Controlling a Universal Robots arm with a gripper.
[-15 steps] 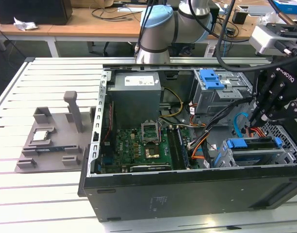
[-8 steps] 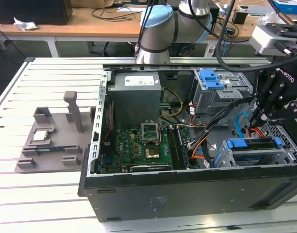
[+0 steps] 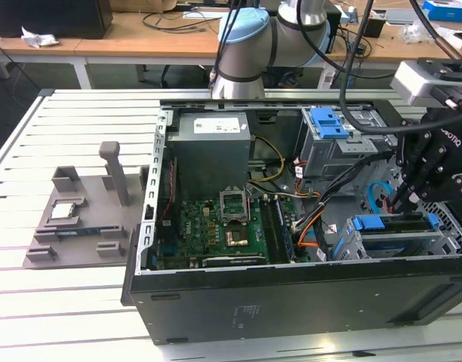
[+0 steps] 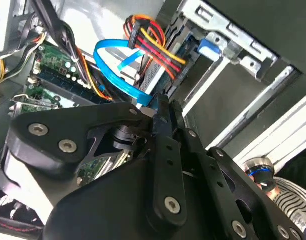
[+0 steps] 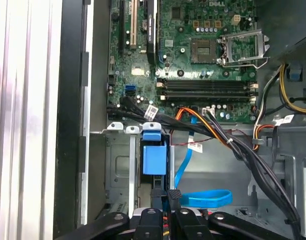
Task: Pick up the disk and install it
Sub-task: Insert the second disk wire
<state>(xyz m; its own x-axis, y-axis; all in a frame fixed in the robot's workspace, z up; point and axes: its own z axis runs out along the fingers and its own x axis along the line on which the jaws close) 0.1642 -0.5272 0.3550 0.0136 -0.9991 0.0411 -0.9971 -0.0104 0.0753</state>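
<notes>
Exterior view: gripper down in the drive cage

Exterior view has the open computer case (image 3: 291, 302) lying on a slatted white table (image 3: 80, 317), with the arm's black gripper (image 3: 403, 197) reaching into the case at the exterior view's right. Its tips sit just above the lower drive cage (image 3: 367, 245), where the disk (image 3: 389, 224) rests in its blue carrier bracket, edge-on. In the first wrist view the two fingers (image 5: 174, 196) stand close together, with only a small gap between them, right beside the blue bracket tab (image 5: 154, 159) in the cage; I cannot tell whether they pinch anything. A blue data cable (image 4: 120, 75) and a red, yellow and orange power lead (image 4: 153, 47) run to the drive's end in the second wrist view. The motherboard (image 3: 216, 230) lies exposed toward the exterior view's left, and a grey fixture tray (image 3: 80, 222) sits on the table outside the case.
</notes>
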